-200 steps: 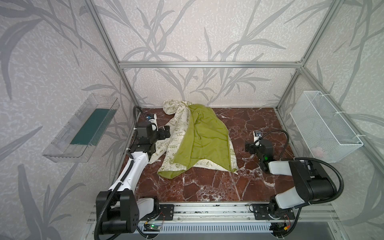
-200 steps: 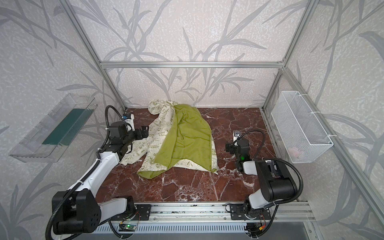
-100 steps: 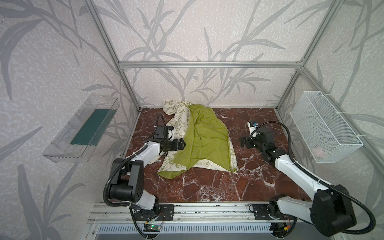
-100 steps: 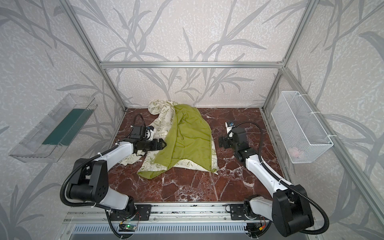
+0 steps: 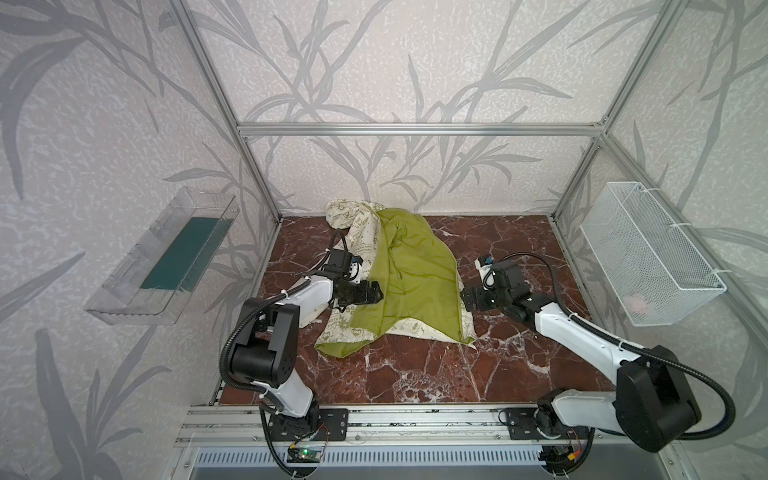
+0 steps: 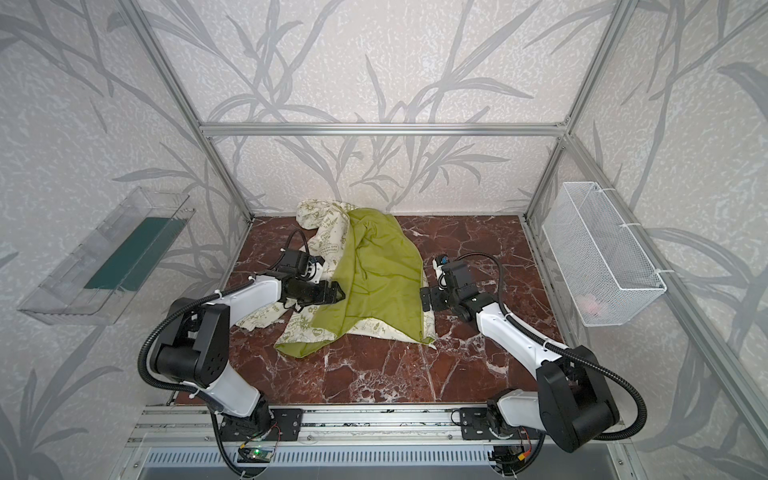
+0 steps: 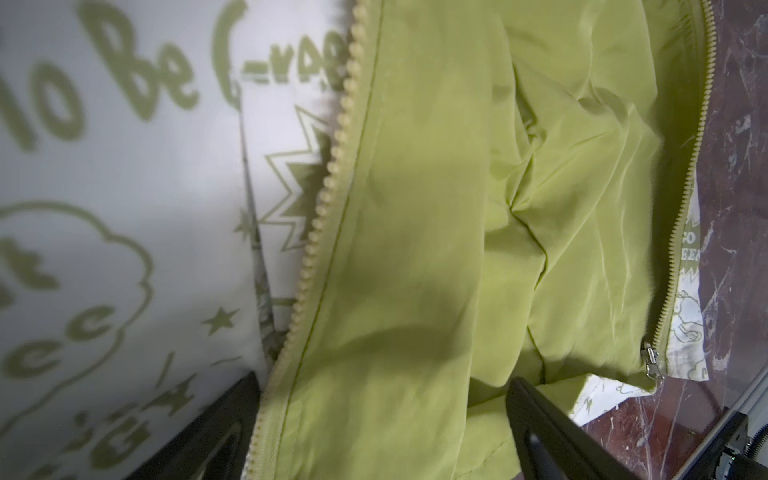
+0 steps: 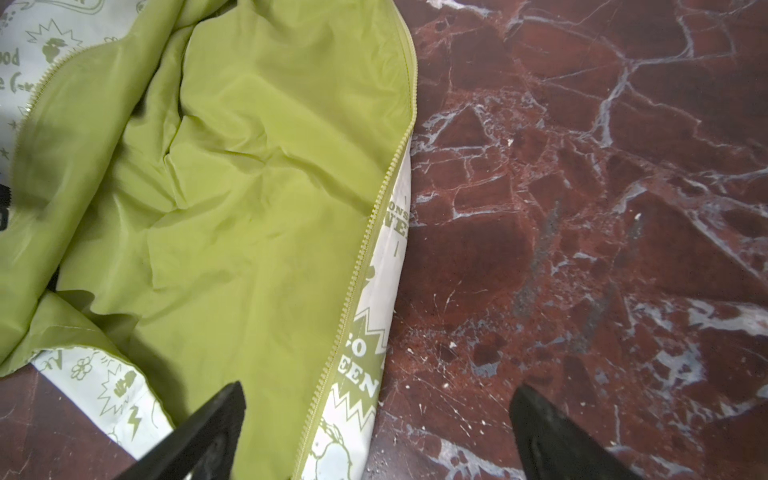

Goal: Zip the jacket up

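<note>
Cream fabric printed with olive-green doodles and lined in plain lime green, the small thin jacket point(image 5: 411, 282) point(image 6: 374, 274) lies unzipped, lining up, on the red-brown marble-patterned worktop point(image 5: 415, 374). It reaches from the back edge near the back left corner to about the middle. In the left wrist view its print point(image 7: 124, 166) shows the word "Be" among larger letters that are cut off. In the right wrist view a jagged burst point(image 8: 361, 374) reads "GO" above "EEN".

The left arm lies low, coming in from the worktop's left edge. The left gripper point(image 5: 374, 291) point(image 7: 382, 415) points steeply down at the jacket's left front edge, fingers wide apart, with that edge's toothed zipper row point(image 7: 328, 187) running up from beside one finger. A small metal slider point(image 7: 650, 363) sits at the bottom of the other row.

The right arm stretches from the front right corner. The right gripper point(image 5: 467, 297) point(image 8: 378, 395) is spread wide at the jacket's right edge, one finger over lining and one over bare marble. Neither holds anything.
</note>
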Robot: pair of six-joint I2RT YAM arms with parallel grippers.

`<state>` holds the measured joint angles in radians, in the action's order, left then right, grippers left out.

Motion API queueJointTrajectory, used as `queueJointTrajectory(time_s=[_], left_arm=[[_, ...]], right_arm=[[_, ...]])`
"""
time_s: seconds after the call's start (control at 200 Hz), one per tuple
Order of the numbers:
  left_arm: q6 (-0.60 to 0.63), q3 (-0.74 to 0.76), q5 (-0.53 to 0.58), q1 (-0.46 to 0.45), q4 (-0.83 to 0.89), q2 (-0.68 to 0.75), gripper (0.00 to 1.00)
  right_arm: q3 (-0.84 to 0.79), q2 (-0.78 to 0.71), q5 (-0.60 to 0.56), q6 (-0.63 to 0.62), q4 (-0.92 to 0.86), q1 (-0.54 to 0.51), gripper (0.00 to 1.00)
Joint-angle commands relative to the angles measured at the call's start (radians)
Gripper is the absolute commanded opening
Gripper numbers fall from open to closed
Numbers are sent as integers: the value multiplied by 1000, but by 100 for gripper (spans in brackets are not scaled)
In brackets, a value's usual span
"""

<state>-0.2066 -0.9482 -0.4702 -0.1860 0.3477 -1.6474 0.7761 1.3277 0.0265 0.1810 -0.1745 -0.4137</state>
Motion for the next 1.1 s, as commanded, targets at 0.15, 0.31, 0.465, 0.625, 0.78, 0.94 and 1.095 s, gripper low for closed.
queueJointTrajectory(time_s=[0.15,0.31,0.465,0.625,0.78,0.94,1.095], left_arm=[[-15,-19,-48,-7,-1,-24,92],[-3,-20,-19,-6,7,-22,93],[2,-68,-14,-6,92,-73,95],[16,-86,-34,-7,123,-98,95],[-6,-64,-93,-19,73,-41,88],[3,-64,-75,-32,82,23,76],[-16,-62,-84,-41,80,51,54]], right_arm=[[78,52,45,60,-49,-45,99],[84,73,48,80,-45,-79,99],[92,84,46,81,-52,-92,99],[103,88,40,74,-65,-92,99],[109,90,41,77,-65,-94,99],[116,105,47,91,-59,-100,99],[130,126,53,100,-63,-109,99]])
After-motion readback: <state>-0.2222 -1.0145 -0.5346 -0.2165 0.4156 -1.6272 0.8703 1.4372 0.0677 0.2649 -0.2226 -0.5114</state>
